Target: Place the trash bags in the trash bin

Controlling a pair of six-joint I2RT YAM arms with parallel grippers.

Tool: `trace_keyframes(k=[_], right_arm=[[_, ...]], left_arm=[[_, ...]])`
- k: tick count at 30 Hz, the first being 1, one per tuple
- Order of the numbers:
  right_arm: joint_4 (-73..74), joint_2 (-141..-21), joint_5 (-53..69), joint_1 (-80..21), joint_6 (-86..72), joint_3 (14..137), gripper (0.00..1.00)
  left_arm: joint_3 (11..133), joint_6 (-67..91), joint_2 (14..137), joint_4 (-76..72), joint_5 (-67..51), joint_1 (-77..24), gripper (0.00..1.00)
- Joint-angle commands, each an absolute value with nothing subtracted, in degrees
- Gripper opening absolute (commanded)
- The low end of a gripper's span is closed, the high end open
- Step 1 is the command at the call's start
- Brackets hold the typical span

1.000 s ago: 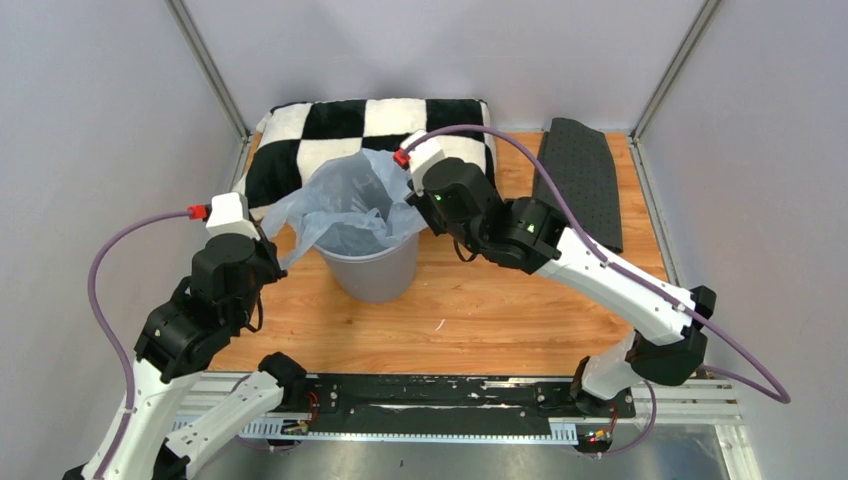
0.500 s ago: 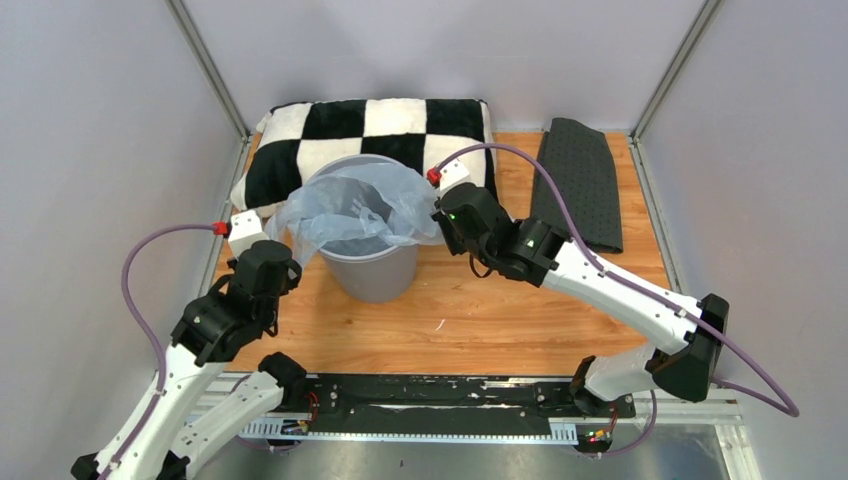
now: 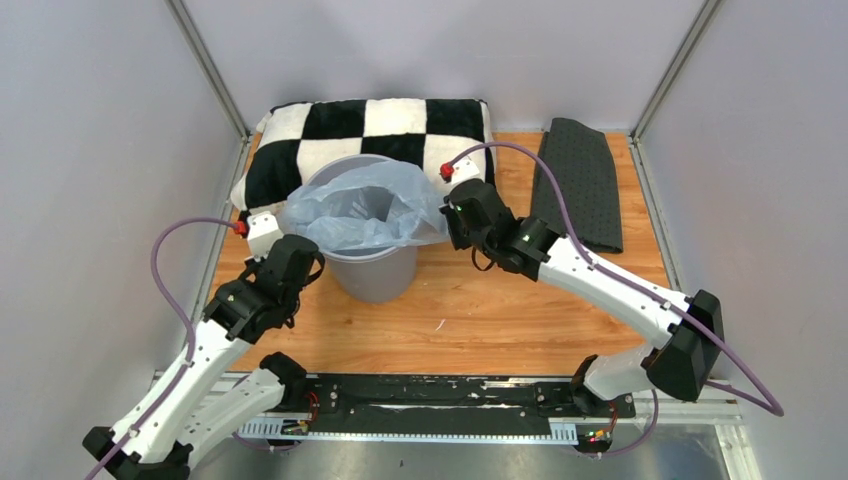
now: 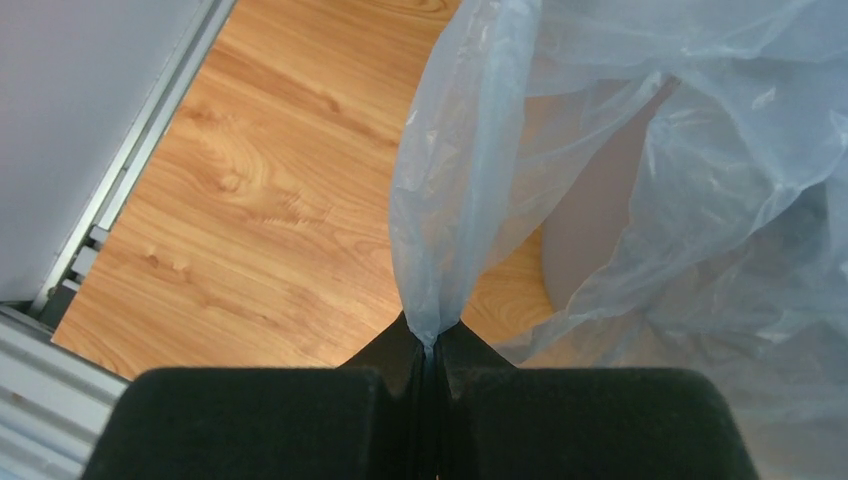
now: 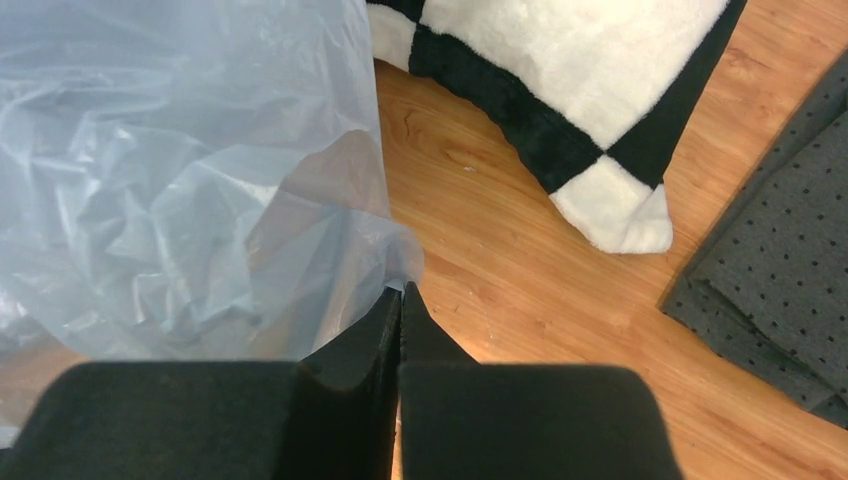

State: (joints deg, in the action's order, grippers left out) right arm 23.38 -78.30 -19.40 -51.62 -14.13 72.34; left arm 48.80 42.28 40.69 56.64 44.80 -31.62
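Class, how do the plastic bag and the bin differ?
The trash bag is translucent pale blue and crinkled; the trash bin is opaque grey and smooth. The bag is pinched by the left gripper and right gripper; the bin stands free. Both look plastic.

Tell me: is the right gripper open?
No, the right gripper is pinched shut on the bag's edge.

high rear view looking down on the table [image 3: 490, 310], wrist views close behind jaws, all sharing the bag [image 3: 365, 205]
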Motion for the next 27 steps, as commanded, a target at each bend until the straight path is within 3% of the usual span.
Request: trace_keyframes(k=[1, 27], right_arm=[[20.7, -79.9, -17.3, -49.9, -15.0, 72.2, 0.0], [17.2, -85.0, -12.0, -45.7, -15.5, 73.5, 0.0]], left_arm=[[47.3, 44.9, 42.5, 52.0, 46.5, -30.8, 0.0], [34.8, 43.0, 46.2, 31.1, 16.7, -5.3, 0.0]])
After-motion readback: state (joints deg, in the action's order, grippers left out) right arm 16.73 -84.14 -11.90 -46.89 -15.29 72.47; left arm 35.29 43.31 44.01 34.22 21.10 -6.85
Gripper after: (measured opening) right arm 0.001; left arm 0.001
